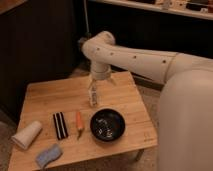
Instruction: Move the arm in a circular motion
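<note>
The arm [135, 60] fills the right side and the upper middle of the camera view. Its thick cream-white segment runs from the large rounded body at the right edge up and leftward, with a row of small dark holes along its side, to a rounded joint above the far edge of the wooden table [50, 97]. From that joint a shorter section turns straight down and narrows to the gripper [93, 96], a small pale tip pointing downward. The arm's end effector therefore lies directly below its own bent joint, over the middle of the tabletop and slightly towards the back. The gripper is wide open, and nothing can be made out in its grasp. The tip hangs well above the wood.

Along the near half of the table lie several things. A black bowl [121, 125] sits just in front of the gripper and slightly to the right. Left of the bowl lies a small orange stick-shaped item [79, 121], and beside that a black oblong block [60, 125] with a pale stripe down its length. A white cup [27, 135] lies on its side near the left edge, and a blue sponge [48, 156] rests at the front left corner. All of these are apart from the gripper.
</note>
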Controlling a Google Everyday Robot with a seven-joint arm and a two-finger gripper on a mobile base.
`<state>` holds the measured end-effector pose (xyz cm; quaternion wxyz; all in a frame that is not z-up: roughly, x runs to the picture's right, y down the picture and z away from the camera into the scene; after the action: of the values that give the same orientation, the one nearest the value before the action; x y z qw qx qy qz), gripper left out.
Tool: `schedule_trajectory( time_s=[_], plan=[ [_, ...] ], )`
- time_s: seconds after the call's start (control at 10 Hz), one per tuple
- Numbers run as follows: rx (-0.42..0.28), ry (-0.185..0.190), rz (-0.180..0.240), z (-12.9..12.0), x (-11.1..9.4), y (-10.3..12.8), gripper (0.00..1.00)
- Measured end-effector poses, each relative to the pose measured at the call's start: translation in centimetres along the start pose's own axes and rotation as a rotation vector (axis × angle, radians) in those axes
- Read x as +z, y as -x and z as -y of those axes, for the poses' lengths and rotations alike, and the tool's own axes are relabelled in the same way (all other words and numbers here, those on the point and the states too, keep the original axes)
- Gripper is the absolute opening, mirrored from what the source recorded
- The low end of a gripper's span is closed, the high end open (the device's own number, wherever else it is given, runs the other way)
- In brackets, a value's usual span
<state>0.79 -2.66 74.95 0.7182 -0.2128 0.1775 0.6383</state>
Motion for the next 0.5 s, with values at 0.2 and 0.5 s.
schedule_trajectory(
  time_s=[0.2, 0.5],
  plan=[
    [0.122, -0.003, -0.021, 6.0, 0.3, -1.3, 0.8],
    [0.234, -0.015, -0.031, 12.1, 0.4, -3.7, 0.8]
  ],
)
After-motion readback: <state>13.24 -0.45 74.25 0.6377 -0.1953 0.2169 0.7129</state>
